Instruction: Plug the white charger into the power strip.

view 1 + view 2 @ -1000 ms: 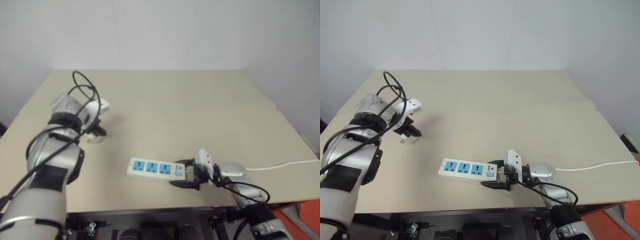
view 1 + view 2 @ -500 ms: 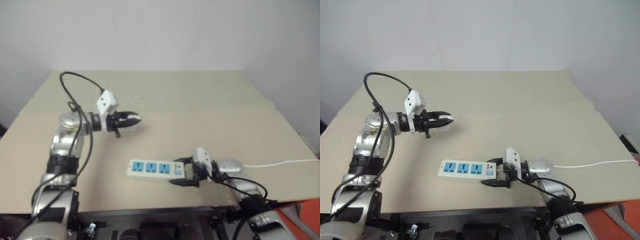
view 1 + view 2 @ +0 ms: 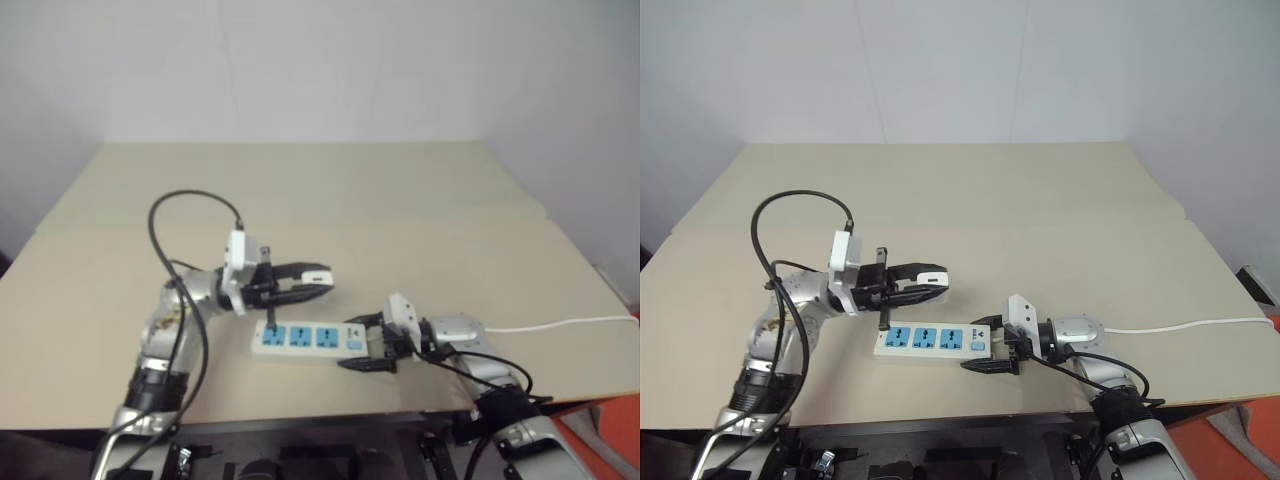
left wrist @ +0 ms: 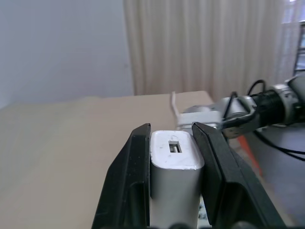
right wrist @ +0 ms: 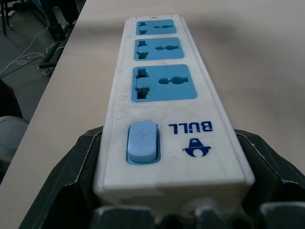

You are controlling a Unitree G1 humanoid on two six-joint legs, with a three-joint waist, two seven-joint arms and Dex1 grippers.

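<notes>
The power strip (image 3: 303,338) lies near the table's front edge, its three blue socket faces (image 5: 161,82) turned up. My right gripper (image 3: 366,343) is shut on its switch end, one black finger (image 5: 71,171) along each side. The white charger (image 4: 174,164) is pinched between the black fingers (image 4: 134,171) of my left gripper (image 3: 312,283), which is shut on it. That gripper points level toward the right and hangs well above the strip, with the charger (image 3: 931,280) at its tip.
A thin white cord (image 3: 560,325) runs from behind my right gripper to the table's right edge. The tan table (image 3: 400,200) stretches bare behind the strip to a white wall. A black cable (image 3: 790,205) loops above my left forearm.
My left arm has swung from the table's far left toward the right and nearer, carrying the charger up to well above the strip. The right gripper and the strip have stayed in place.
</notes>
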